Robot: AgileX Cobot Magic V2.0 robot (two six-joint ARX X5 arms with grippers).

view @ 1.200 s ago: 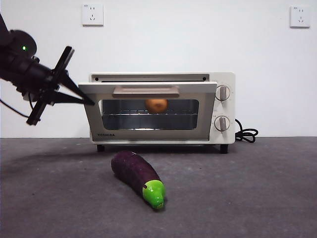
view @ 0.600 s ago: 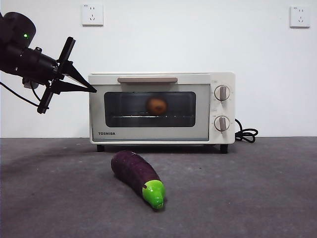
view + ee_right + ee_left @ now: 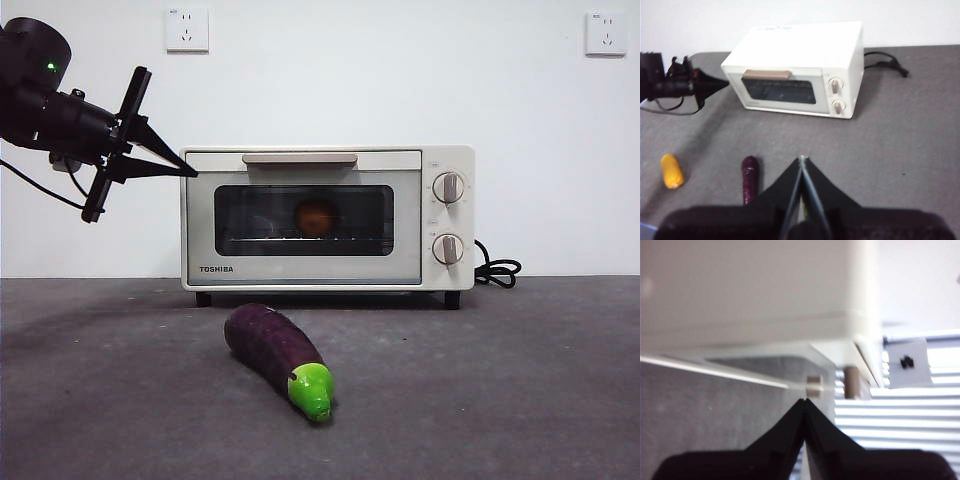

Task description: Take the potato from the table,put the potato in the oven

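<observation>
The left gripper [image 3: 188, 172] has its fingers [image 3: 805, 412] clenched to a point, grasping nothing. The tip sits at the upper left corner of the oven [image 3: 327, 218], just beside the top edge of the door; whether it touches is hard to tell. The right gripper [image 3: 802, 162] hangs high over the surface [image 3: 500, 380], well back from the oven, fingers also pressed together and empty.

The potato [image 3: 316, 217] sits on the rack inside the oven, dim behind the glass window. A purple eggplant [image 3: 278, 358] lies on the surface in front of the oven. The right wrist view also shows a small orange thing [image 3: 671, 171] on the surface near the eggplant.

A second ago the door hung partly open with the fingertip at its left edge; now the door stands fully shut against the oven, and the left gripper is a little higher.
</observation>
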